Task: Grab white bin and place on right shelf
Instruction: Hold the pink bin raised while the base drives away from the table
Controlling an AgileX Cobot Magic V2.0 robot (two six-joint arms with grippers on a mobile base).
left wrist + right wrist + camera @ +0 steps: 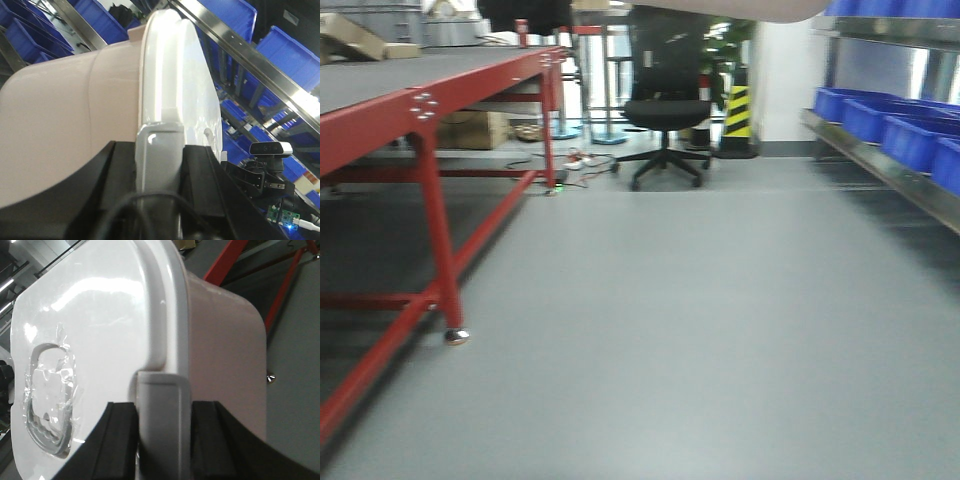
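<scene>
Left gripper is clamped on the moulded latch tab at one end of the white bin, with one black finger on each side of the tab. At the opposite end the right gripper grasps the matching tab in the same manner. The bin is carried between the two arms with its lid fitted. In the front-facing view, a pale edge along the top of the frame is probably its underside, but the crop is too tight to be certain.

Handling properties, as judged:
- Body: rigid plastic with smooth, glossy walls and rounded corners. Expect low friction and no give.
- Lid: thinner, so it may flex or unclip under load.
- Weight: contents are hidden. Treat as unknown, with large bulk.
- Hold points: the end tabs are narrow, so the tub can pivot about the line between them. Hold both ends level and move the arms together.

The right shelf runs along the right side towards the far wall, and blue crates occupy it. The red-framed table stands on the left. A free bay is not visible from this position
</scene>
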